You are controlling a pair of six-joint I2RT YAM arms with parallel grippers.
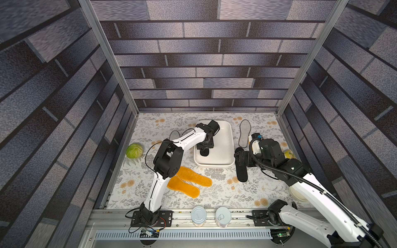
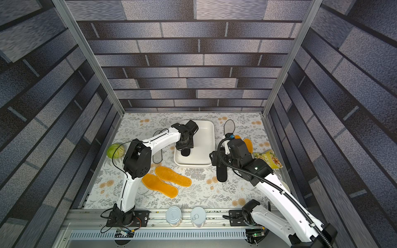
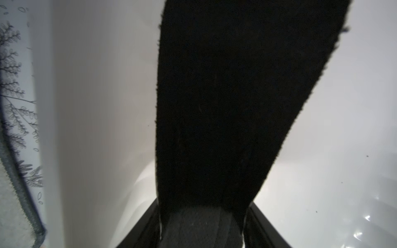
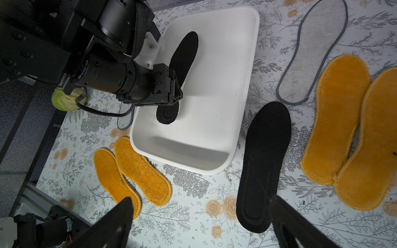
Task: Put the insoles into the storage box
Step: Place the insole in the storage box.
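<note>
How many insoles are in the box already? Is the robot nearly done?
Just starting. Done: nothing lies loose in the white storage box yet. In hand: the left gripper holds one black insole inside it. Left: the other black insole by the open right gripper, two grey felt insoles and four orange insoles, all outside the box.

Green cabbage (image 1: pixel 134 151), two tin cans (image 1: pixel 198 215), yellow snack bag (image 2: pixel 268 158)

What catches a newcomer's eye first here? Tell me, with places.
The left gripper stands out, shut on a black insole within the white box mid-table. Next, the bright orange insoles, one pair lying together just in front of the box. The open right gripper hovers by a second black insole right of the box.
</note>
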